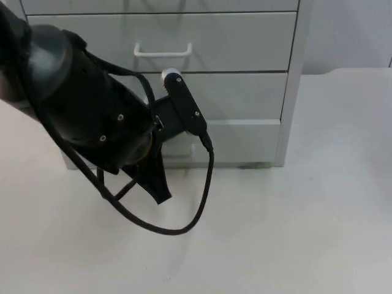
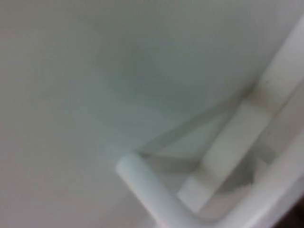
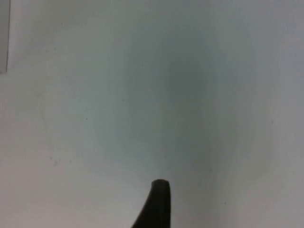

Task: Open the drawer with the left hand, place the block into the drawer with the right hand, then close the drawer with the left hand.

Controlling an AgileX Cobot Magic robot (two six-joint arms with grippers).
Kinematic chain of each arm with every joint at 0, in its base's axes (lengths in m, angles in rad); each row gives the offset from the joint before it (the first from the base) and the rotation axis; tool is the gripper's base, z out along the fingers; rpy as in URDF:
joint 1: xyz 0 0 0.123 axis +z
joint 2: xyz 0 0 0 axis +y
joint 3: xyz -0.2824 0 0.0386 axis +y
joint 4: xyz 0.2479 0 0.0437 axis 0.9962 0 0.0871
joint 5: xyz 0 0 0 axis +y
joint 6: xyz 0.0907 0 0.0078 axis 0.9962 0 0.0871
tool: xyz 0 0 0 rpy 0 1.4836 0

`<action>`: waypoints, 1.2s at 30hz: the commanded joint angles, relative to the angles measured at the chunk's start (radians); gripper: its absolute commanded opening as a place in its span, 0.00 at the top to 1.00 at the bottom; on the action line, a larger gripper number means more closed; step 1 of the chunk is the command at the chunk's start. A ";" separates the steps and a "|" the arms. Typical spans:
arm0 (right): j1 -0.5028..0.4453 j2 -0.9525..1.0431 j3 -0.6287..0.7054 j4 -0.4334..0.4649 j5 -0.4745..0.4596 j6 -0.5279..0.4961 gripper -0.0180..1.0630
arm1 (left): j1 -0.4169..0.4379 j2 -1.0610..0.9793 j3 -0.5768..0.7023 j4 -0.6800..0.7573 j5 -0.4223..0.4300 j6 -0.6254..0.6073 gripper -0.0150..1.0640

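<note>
From my console, the left arm [image 1: 73, 98] is a thick, rounded black housing with a faint sheen, bulging like a barrel where it is widest. I count a few small, bright silver screws [image 1: 120, 116] set flush in its shell. The left gripper [image 1: 160, 193] is matte black and narrows to a thin, curved point. The right gripper [image 3: 159, 202] is matte black too, round-tipped.

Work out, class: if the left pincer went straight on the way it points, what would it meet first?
Most likely a drawer handle, which looms close in the left wrist view against the drawer front; depth is unclear.
</note>
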 commanded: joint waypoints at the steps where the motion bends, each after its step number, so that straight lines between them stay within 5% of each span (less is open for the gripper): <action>1: -0.007 -0.011 0.004 -0.003 -0.014 -0.008 0.29 | 0.010 -0.002 -0.034 0.034 0.111 -0.041 0.99; 15: -0.007 -0.011 0.004 -0.003 -0.022 -0.008 0.29 | -0.113 -0.086 0.089 -0.113 0.108 -0.027 0.99; 23: -0.007 -0.011 0.004 -0.003 -0.020 -0.008 0.29 | -0.193 -0.264 0.148 -0.481 0.049 0.211 0.99; 26: -0.007 -0.011 0.004 -0.003 -0.009 -0.008 0.29 | -0.191 -0.377 0.148 -0.695 0.006 0.388 0.99; 36: -0.007 -0.011 0.004 -0.003 -0.005 -0.008 0.29 | -0.191 -0.579 0.148 -0.929 0.027 0.565 0.99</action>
